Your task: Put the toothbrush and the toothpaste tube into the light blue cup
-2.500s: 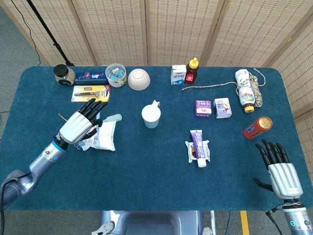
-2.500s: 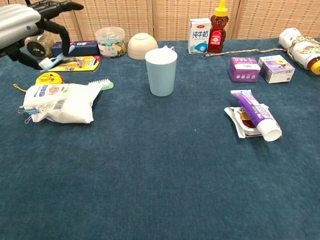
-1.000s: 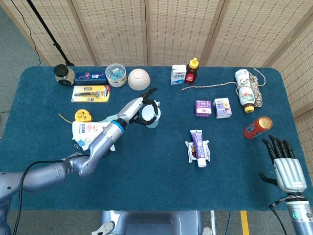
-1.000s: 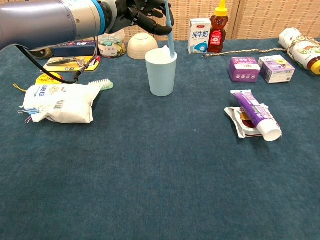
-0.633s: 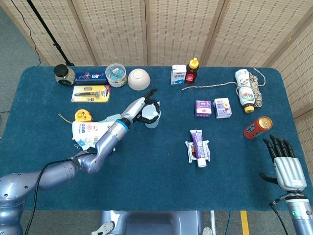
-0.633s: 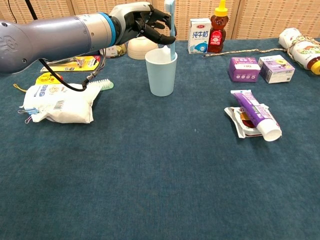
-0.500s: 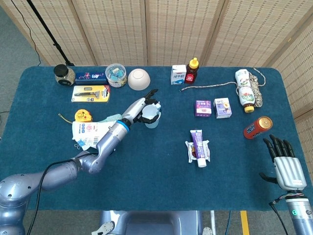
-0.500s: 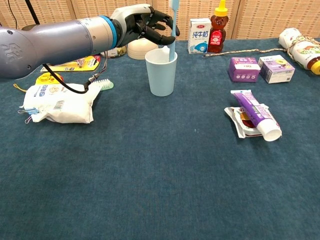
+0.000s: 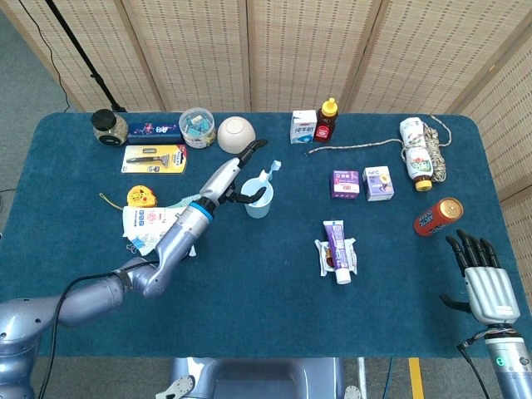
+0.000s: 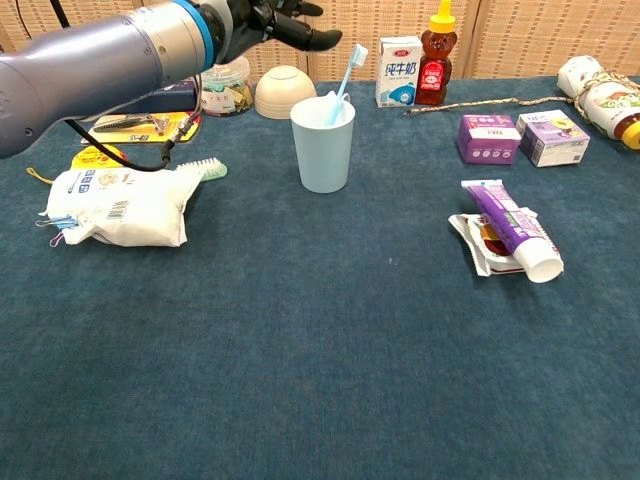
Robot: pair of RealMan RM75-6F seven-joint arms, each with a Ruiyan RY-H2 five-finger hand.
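The light blue cup (image 9: pixel 258 200) (image 10: pixel 323 143) stands upright near the table's middle. A light blue toothbrush (image 9: pixel 267 178) (image 10: pixel 342 82) leans inside it, bristle end up and tilted right. My left hand (image 9: pixel 238 172) (image 10: pixel 275 22) hovers just above and left of the cup, fingers spread, holding nothing. The purple toothpaste tube (image 9: pixel 339 248) (image 10: pixel 514 231) lies flat on a crumpled wrapper, white cap toward me, right of the cup. My right hand (image 9: pixel 484 278) hovers open at the table's near right edge, far from everything.
A white packet (image 10: pixel 115 205) and green brush (image 10: pixel 205 168) lie left of the cup. Along the back stand a bowl (image 9: pixel 236 134), jars, a milk carton (image 10: pixel 399 57) and honey bottle (image 10: pixel 436 40). Two purple boxes (image 9: pixel 362 184), a can (image 9: pixel 437 216) and rope sit right.
My left hand carried the toothbrush from the left side to the cup, lowered it in, then let go and lifted away. The toothbrush now leans free in the cup.
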